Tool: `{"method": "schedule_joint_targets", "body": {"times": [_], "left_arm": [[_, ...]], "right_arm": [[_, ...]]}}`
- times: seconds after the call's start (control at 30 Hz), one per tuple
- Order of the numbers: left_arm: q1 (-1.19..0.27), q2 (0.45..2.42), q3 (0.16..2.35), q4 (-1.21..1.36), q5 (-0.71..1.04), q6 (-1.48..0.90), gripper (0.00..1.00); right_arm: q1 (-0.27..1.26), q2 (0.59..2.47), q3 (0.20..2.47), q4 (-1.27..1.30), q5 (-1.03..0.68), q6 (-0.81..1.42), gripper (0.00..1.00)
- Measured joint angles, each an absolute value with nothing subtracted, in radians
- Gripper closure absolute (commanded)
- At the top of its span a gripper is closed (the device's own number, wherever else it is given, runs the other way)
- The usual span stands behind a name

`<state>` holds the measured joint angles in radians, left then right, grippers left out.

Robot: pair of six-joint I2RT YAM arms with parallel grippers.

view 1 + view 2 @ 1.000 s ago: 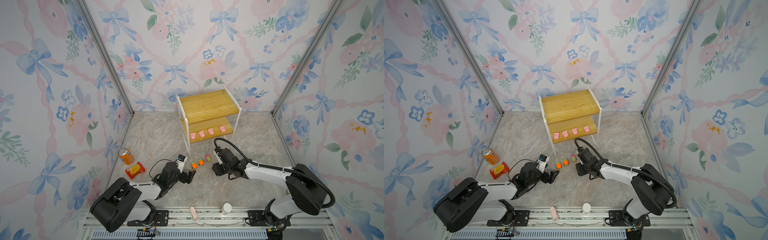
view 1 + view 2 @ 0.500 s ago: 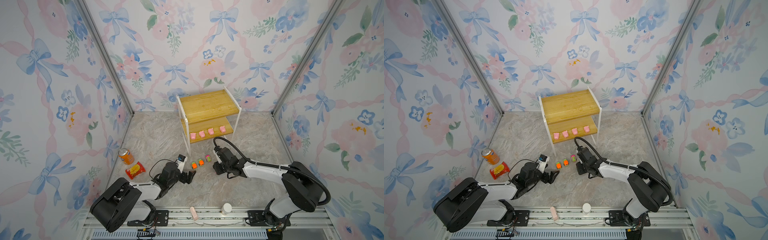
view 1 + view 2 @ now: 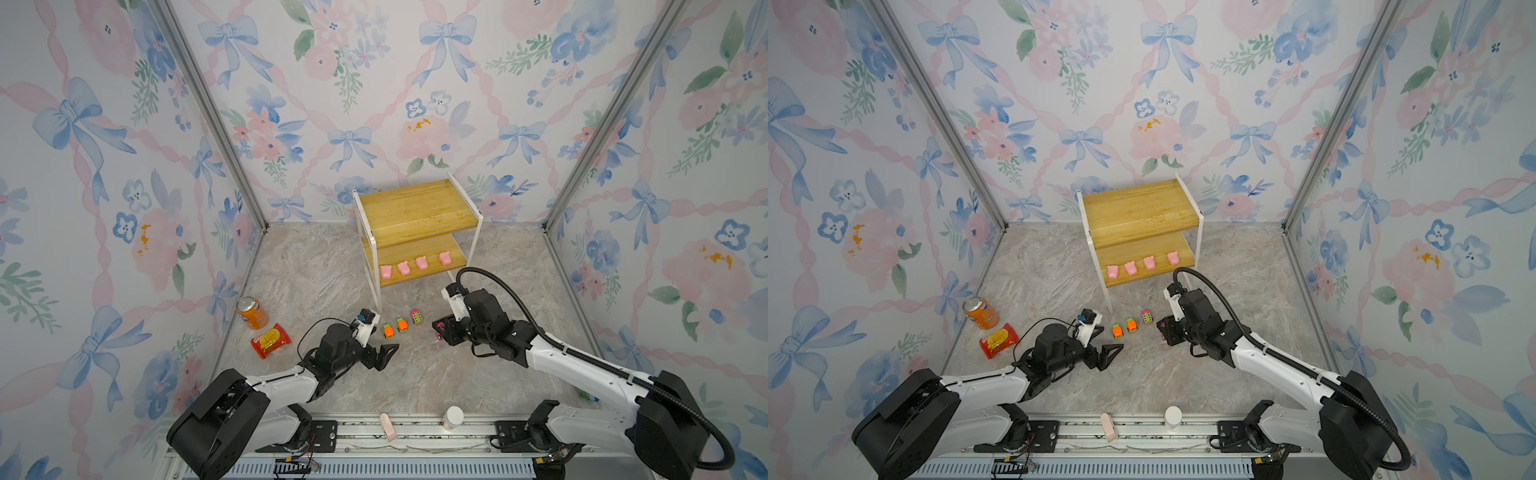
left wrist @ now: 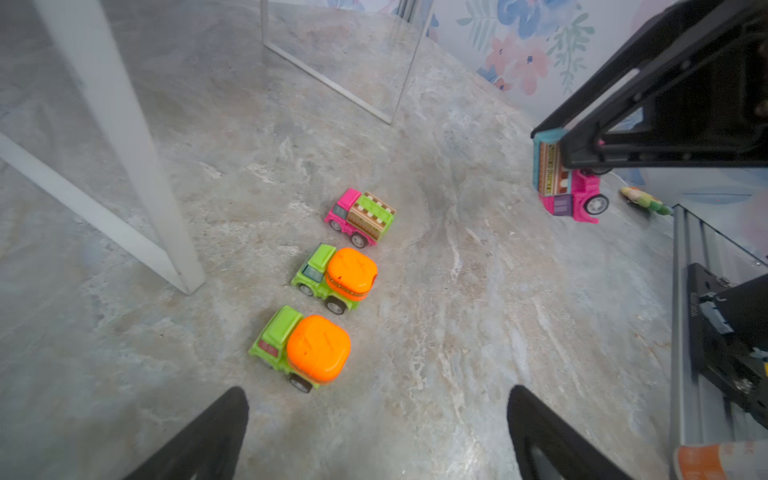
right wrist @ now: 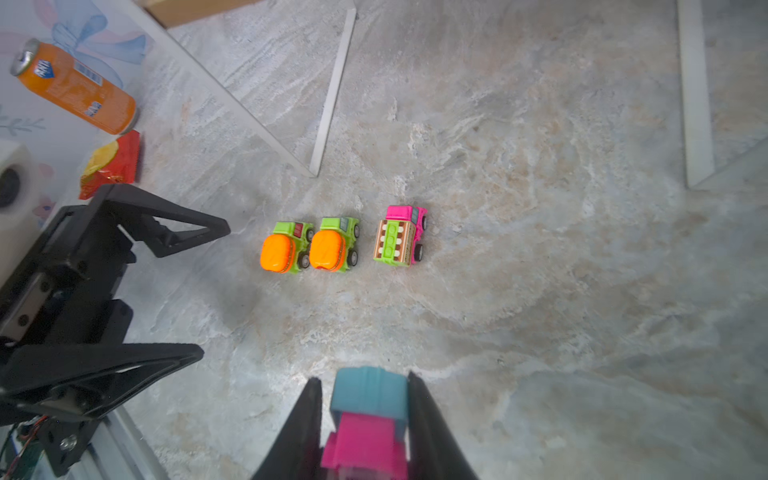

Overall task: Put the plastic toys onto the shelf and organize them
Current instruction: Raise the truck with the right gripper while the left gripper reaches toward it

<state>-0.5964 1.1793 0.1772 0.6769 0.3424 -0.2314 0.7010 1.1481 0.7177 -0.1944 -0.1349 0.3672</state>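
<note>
The shelf stands at the back, with several pink pigs in a row on its lower board. In front of it, on the floor, two orange-and-green cars and a pink-and-green car stand in a line. My right gripper is shut on a pink-and-teal car, which hangs tilted well above the floor, right of that line. My left gripper is open and empty, just short of the nearest orange-and-green car.
An orange can and a red snack bag lie by the left wall. A white bottle and a pale pink item rest on the front rail. A multicoloured flower toy lies beyond the held car. The shelf's white legs stand close to the cars.
My right gripper's jaws have closed in on the pink-and-teal car. The left arm has moved a little, and the three cars on the floor have stayed where they were.
</note>
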Motion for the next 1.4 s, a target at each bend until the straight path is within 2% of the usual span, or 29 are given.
{"method": "schedule_joint_targets", "body": {"times": [0.27, 0.4, 0.77, 1.0, 1.17, 1.4], "left_arm": [[-0.602, 1.008, 0.224, 0.681, 0.544, -0.218, 0.04], [-0.603, 0.929, 0.233, 0.694, 0.614, -0.21, 0.04], [-0.634, 0.925, 0.347, 0.829, 0.732, -0.303, 0.07], [-0.691, 0.969, 0.419, 0.939, 0.792, -0.406, 0.1], [-0.713, 0.976, 0.449, 1.005, 0.813, -0.48, 0.21], [-0.714, 1.006, 0.477, 1.109, 0.793, -0.638, 0.18]], "right_arm": [[0.66, 0.912, 0.775, -0.236, -0.28, 0.403, 0.76], [0.655, 0.862, 0.78, -0.216, -0.345, 0.444, 0.76], [0.677, 0.839, 0.786, -0.086, -0.47, 0.483, 0.75], [0.696, 0.847, 0.87, -0.04, -0.535, 0.458, 0.75], [0.708, 0.887, 0.971, -0.028, -0.599, 0.406, 0.75], [0.736, 0.916, 1.076, -0.052, -0.683, 0.31, 0.74]]}}
